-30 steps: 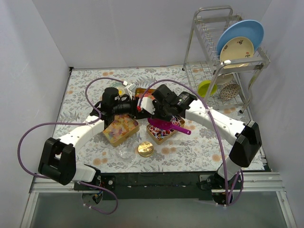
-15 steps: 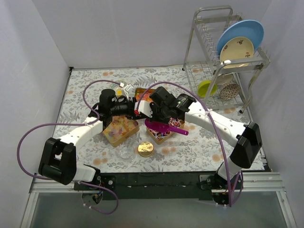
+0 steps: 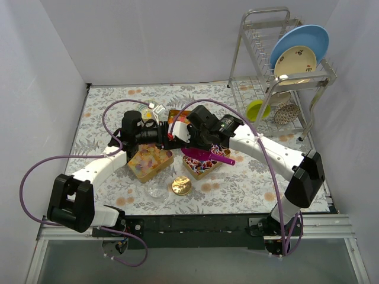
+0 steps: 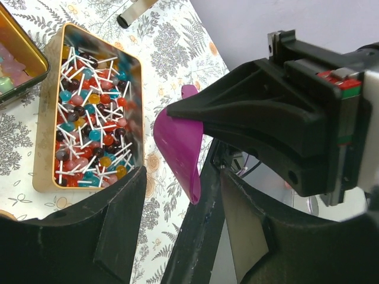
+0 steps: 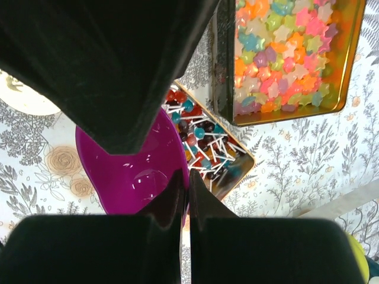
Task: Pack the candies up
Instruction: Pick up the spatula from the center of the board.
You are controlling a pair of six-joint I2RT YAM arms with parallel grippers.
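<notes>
Three open gold tins hold candies. One has lollipops with white sticks [image 4: 89, 112] [image 5: 204, 142] [image 3: 201, 167]. One has pastel star-shaped gummies [image 5: 284, 53] [image 3: 150, 161]. A third tin [image 3: 177, 116] sits behind the grippers. My right gripper [image 5: 186, 183] [image 3: 190, 141] is shut on the rim of the magenta scoop [image 5: 133, 171] [image 4: 180, 148] [image 3: 205, 155], held over the lollipop tin with nothing in its bowl. My left gripper [image 4: 183, 177] [image 3: 167, 135] faces it closely, jaws apart. The thin dark bar seen between its fingers is the table's front edge.
A clear glass jar [image 3: 157, 188] and a round gold lid [image 3: 181, 186] stand near the front of the floral tablecloth. A wire dish rack [image 3: 284, 77] with plates, a green bowl [image 3: 257, 109] and a cup fills the back right. White walls enclose the table.
My left gripper has barely moved and its jaws stand a little wider. The right gripper and scoop have stayed nearly in place over the lollipop tin.
</notes>
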